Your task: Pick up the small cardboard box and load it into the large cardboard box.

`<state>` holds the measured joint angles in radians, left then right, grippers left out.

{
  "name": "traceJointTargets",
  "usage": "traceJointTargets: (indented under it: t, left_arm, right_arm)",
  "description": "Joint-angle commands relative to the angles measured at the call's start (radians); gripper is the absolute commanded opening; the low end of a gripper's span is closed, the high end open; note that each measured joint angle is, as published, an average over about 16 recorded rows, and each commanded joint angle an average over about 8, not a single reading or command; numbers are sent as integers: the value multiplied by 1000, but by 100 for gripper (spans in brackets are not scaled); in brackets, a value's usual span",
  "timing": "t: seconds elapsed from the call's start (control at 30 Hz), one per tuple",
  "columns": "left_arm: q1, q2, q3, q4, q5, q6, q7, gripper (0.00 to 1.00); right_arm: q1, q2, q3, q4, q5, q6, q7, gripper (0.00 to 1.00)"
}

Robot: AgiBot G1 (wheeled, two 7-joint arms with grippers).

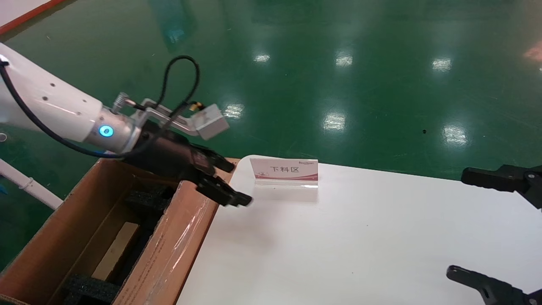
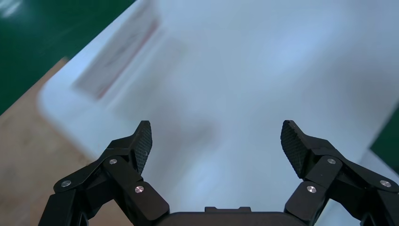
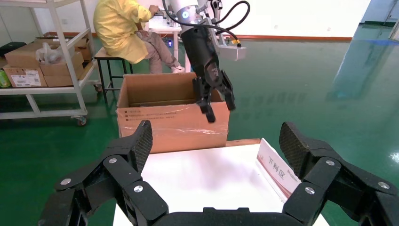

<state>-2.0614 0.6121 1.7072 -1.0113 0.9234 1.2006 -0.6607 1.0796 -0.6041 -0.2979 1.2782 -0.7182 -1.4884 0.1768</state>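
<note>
Looking from our own end outward, we list what we see:

Right gripper [image 3: 214, 146]: black, hinged links with silver pins and ridged pads; jaws spread wide, holding nothing. We find it at the near right edge of the table, its two fingers [image 1: 487, 284] far apart in the head view.

Table [image 1: 360, 237]: smooth white top with a rounded corner, matte, taking a soft shadow under our left arm.

Large box [image 1: 84, 220]: brown corrugated carton with long flaps, standing on the floor against the table's left side. Glossy clear tape [image 1: 169, 250] covers the flap nearest the table and catches the light. Black foam blocks [image 1: 148, 199], rough and porous, sit inside at both ends.

Small box [image 1: 116, 250]: a flat pale-brown panel lying low inside the large box between the foam; we take it for the small carton, though only one plain face shows.

Left gripper [image 1: 230, 182]: same black linkage, jaws open and empty, above the large box's table-side flap and reaching over the table corner. Its white arm carries a blue ring light.

Sign [image 1: 284, 169]: upright card in a clear stand, white with a pink band, near the table's far edge.

Floor [image 1: 338, 63]: glossy green, mirroring ceiling lamps.

Person [image 3: 124, 28]: seated in yellow beyond the large box, in the right wrist view.
</note>
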Motion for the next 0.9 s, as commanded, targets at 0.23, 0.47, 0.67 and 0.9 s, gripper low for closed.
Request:
traceJointTargets:
  t: [0.23, 0.47, 0.67, 0.9]
  left_arm:
    - [184, 0, -266, -51, -36, 55, 88, 100]
    - [346, 0, -500, -96, -68, 103, 166, 100]
    - [484, 0, -700, -134, -95, 145, 232, 100]
    - [645, -1, -933, -178, -126, 193, 309, 100]
  right_arm:
    - [0, 0, 1, 0, -1, 0, 1, 100]
    - [-1, -1, 4, 1, -2, -1, 2, 100]
    - [-2, -2, 5, 2, -3, -2, 3, 100]
    - [-2, -3, 8, 2, -5, -3, 4, 100]
